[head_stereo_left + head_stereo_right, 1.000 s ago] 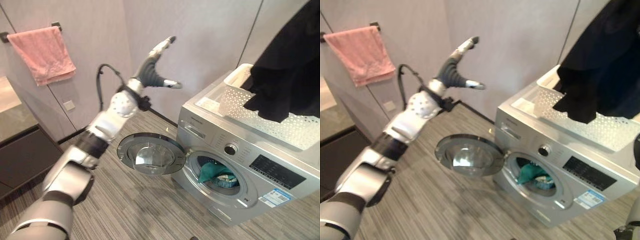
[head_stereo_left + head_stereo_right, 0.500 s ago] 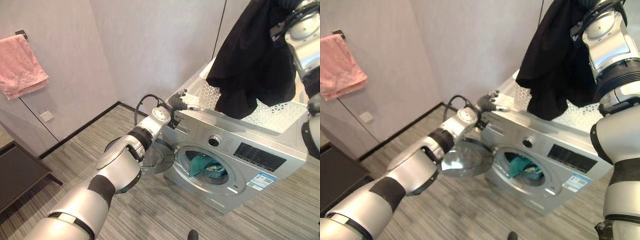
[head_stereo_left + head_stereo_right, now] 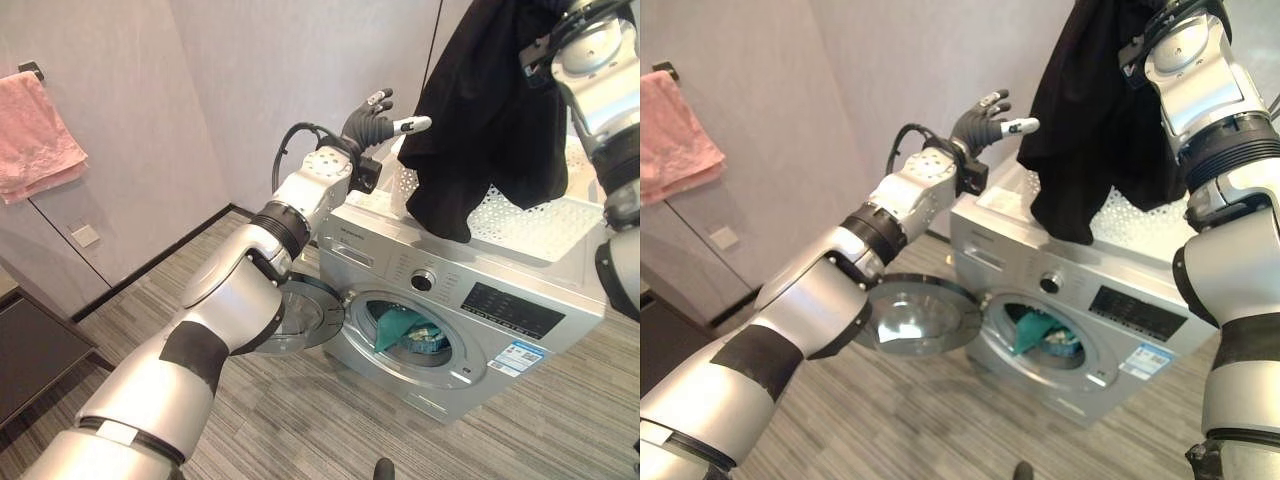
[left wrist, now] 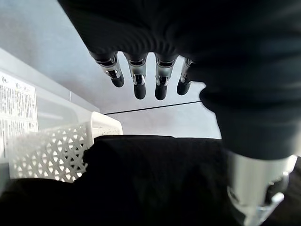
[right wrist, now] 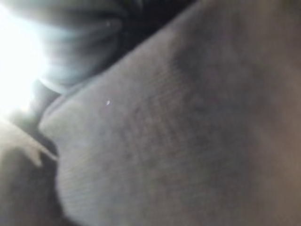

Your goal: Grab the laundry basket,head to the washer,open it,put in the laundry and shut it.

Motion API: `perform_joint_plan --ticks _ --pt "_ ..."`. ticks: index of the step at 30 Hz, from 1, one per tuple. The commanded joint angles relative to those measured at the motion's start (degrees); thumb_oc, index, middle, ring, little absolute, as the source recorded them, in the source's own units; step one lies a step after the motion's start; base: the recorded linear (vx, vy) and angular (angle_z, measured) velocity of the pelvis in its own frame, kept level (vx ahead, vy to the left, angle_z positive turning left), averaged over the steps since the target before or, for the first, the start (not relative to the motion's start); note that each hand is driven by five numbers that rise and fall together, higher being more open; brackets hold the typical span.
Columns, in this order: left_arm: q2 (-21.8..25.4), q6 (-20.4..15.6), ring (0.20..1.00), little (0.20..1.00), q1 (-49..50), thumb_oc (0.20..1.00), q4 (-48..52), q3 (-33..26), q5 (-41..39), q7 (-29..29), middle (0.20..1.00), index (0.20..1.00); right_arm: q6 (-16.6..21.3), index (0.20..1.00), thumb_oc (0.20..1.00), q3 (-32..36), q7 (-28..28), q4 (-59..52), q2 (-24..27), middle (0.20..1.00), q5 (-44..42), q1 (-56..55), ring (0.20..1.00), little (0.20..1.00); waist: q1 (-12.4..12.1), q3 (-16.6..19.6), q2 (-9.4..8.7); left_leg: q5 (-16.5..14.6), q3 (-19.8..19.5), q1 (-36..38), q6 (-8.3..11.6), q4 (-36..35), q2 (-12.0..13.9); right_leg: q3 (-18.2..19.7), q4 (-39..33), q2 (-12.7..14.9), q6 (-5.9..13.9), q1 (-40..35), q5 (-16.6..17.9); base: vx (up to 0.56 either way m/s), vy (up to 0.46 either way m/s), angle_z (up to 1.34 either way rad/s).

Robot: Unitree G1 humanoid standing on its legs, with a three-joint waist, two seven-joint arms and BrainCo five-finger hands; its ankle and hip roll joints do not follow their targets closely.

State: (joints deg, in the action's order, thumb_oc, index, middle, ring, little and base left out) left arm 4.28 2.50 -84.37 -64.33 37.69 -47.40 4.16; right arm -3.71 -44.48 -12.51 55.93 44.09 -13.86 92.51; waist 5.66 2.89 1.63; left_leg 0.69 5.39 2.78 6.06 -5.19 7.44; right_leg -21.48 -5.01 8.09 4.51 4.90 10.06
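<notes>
We see the washer (image 3: 450, 310) standing below our left hand, its round door (image 3: 300, 315) swung open toward the floor (image 3: 300, 420) side, and teal laundry (image 3: 400, 325) already lying inside the drum. On the washer's top sits the white laundry basket (image 3: 520, 215), just beyond and beneath our left hand.

A black garment (image 3: 490, 110) hangs down from our raised right arm, its lower edge dangling over the basket. Our left hand is just beside this cloth, and in the left wrist view the dark fabric (image 4: 155, 174) spreads under the fingertips, with the basket's lattice wall (image 4: 51, 153) next to it.

Our left hand (image 3: 375, 120) is lifted above the washer's back corner with its fingers straight and spread wide, thumb pointing toward the garment, holding nothing. We cannot tell whether its thumb touches the cloth.

Our right hand is up at the top of the garment, hidden in the cloth; the right wrist view is pressed against dark fabric (image 5: 188, 132), so we cannot tell how its fingers stand.

Well away from our left hand, a pink towel (image 3: 40, 130) hangs on the wall (image 3: 250, 90).
</notes>
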Motion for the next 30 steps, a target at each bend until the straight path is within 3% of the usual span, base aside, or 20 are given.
perform_joint_plan --ticks 1,5,11,22,25,29,30 --pt "1.9 -3.3 1.0 1.0 -4.4 1.0 -0.1 1.5 -2.0 0.4 1.0 1.0 2.0 0.2 0.2 -1.6 -2.8 3.6 2.0 0.2 -0.4 8.8 0.2 0.2 0.1 1.7 -2.34 -1.3 0.3 -1.4 -0.15 0.2 -0.8 5.3 0.1 0.7 4.94 -5.1 -8.3 0.01 0.001 -0.04" --pt "0.7 -3.0 1.0 1.0 -3.4 1.0 -0.4 1.7 -1.1 0.3 1.0 1.0 2.3 0.2 0.2 -0.2 -3.0 2.9 2.0 0.2 -1.9 7.7 0.2 0.2 0.3 1.6 -2.28 -1.5 0.5 -1.2 -0.24 0.2 -0.8 5.6 0.1 0.7 4.89 -5.1 -8.3 0.0 0.0 -0.02" --pt "-3.5 -3.1 1.0 1.0 -1.3 1.0 -0.5 1.3 -0.2 1.2 1.0 1.0 3.5 0.2 0.2 2.5 -3.2 0.3 -2.3 0.2 -5.8 6.0 0.2 0.2 1.2 1.0 -1.9 -1.6 1.4 -1.1 -0.39 0.2 -0.7 6.9 0.1 0.5 4.81 -4.2 -8.2 0.0 -0.002 -0.04" --pt "-2.6 -4.5 1.0 1.0 -4.5 1.0 1.5 0.4 -3.9 1.4 1.0 1.0 5.1 0.2 0.2 4.4 -3.5 -6.8 -9.5 0.2 -8.0 3.3 0.2 0.2 1.6 0.7 -1.48 -1.4 3.5 -0.9 -0.17 0.2 0.0 8.2 0.0 0.0 4.86 -3.2 -8.2 0.01 -0.015 -0.15" --pt "0.3 -6.7 1.0 1.0 -6.2 1.0 4.5 -0.5 -6.0 2.2 1.0 1.0 5.6 0.2 0.2 4.9 -3.8 -9.4 -11.4 0.2 -8.2 2.6 0.2 0.2 1.9 0.6 -1.33 -1.2 3.8 -0.7 -0.02 0.2 0.3 8.5 0.2 -0.2 4.74 -3.2 -8.3 0.02 -0.01 -0.1" --pt "1.4 -11.2 1.0 1.0 -5.6 1.0 8.6 -3.5 -1.6 6.3 1.0 1.0 7.1 0.2 0.2 7.0 -4.4 -12.3 -12.6 0.2 -7.0 0.1 0.2 0.2 2.4 0.4 -1.59 -1.4 4.3 -0.4 0.04 0.2 0.6 8.6 0.2 -0.5 4.54 -3.4 -8.6 0.02 -0.008 -0.06" --pt "1.2 -11.7 0.57 0.57 -5.1 0.57 8.9 -4.2 -1.3 7.2 0.57 0.57 7.2 0.2 0.2 7.3 -4.6 -12.7 -12.8 0.2 -6.9 -0.5 0.2 0.2 2.5 0.4 -1.65 -1.4 4.4 -0.3 0.04 0.2 0.6 8.8 0.2 -0.5 4.47 -3.4 -8.6 0.0 0.0 0.0"
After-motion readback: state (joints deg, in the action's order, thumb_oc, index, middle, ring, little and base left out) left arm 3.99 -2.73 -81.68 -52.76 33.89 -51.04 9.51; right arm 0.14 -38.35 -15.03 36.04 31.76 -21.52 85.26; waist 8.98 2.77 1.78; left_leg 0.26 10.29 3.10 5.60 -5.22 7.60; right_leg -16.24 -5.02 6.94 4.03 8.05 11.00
